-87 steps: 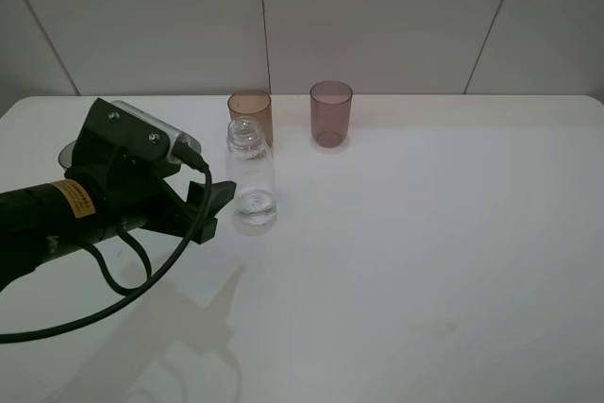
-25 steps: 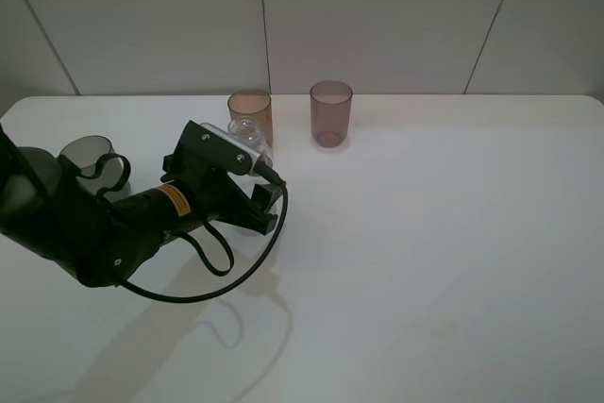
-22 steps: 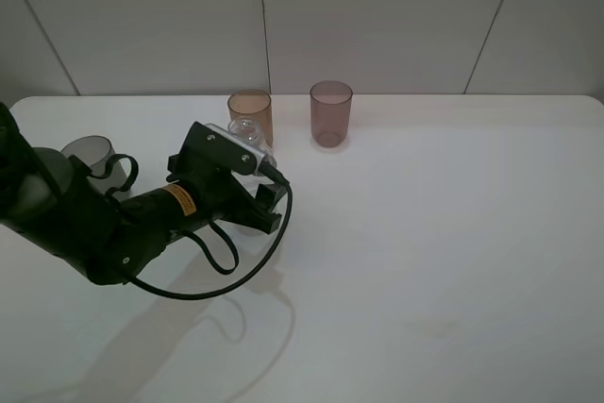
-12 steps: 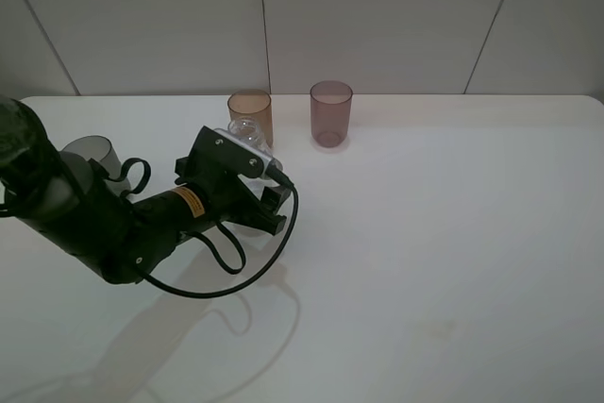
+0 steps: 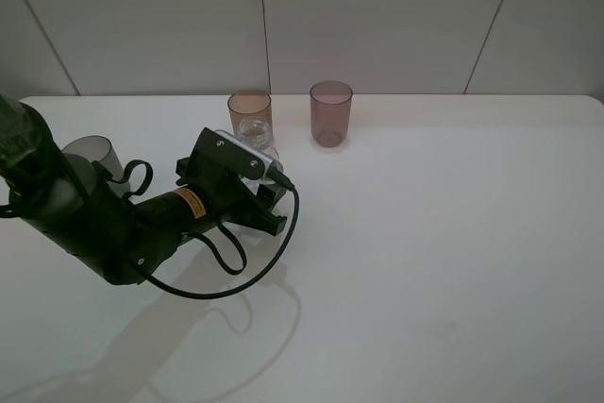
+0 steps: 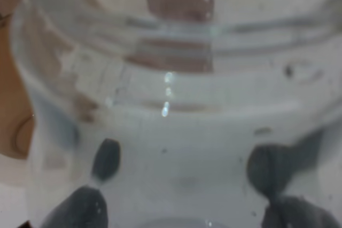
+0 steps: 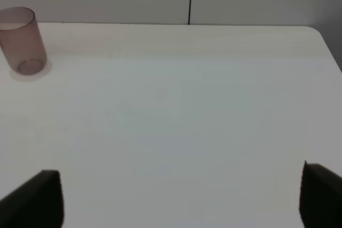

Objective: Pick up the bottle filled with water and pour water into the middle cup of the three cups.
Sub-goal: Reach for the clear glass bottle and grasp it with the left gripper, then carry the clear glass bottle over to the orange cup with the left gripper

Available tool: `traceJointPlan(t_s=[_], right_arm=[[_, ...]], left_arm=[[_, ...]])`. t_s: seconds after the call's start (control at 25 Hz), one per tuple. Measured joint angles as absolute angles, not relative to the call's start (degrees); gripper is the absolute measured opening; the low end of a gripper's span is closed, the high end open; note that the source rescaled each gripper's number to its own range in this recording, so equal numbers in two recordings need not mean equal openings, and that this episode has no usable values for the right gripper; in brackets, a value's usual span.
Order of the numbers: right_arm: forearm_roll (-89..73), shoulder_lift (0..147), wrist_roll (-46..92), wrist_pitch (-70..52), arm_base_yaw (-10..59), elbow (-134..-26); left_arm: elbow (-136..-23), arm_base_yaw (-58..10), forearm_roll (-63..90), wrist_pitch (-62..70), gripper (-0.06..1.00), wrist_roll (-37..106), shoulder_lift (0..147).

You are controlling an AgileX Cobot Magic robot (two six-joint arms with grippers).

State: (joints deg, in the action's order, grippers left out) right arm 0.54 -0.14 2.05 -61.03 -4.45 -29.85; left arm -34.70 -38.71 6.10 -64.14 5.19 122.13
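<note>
Where the black left arm lies low across the left side of the high view, its left gripper (image 5: 269, 207) sits around the bottle (image 5: 253, 131). The bottle stands up straight on the white table (image 5: 425, 233), a bit left of the middle, and only its open neck and round shoulders peek out above the gripper. In the left wrist view the clear bottle (image 6: 171, 132) fills almost the whole picture, and dark fingertips (image 6: 275, 166) show on both sides of it through the plastic. They are squeezing the bottle. The middle cup (image 5: 250, 109), the amber-brown one, stands just behind the bottle, close to the back edge of the table. The pink cup (image 5: 331, 113) stands to its right, a little apart. The dark grey cup (image 5: 90, 153) is far off to the left, partly hidden by the arm. The right gripper (image 7: 181, 196) shows only in its own wrist view, where its two dark tips are spread wide with nothing between them over bare table.
</note>
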Motion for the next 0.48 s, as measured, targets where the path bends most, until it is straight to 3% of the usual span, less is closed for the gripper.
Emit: traceJointPlan(t_s=[0.48], right_arm=[[0.5,-0.1,2.1,-61.0,-4.5,-29.8]], left_arm=[[-34.8,-38.7,6.1,-64.1,0.01,5.2,122.1]])
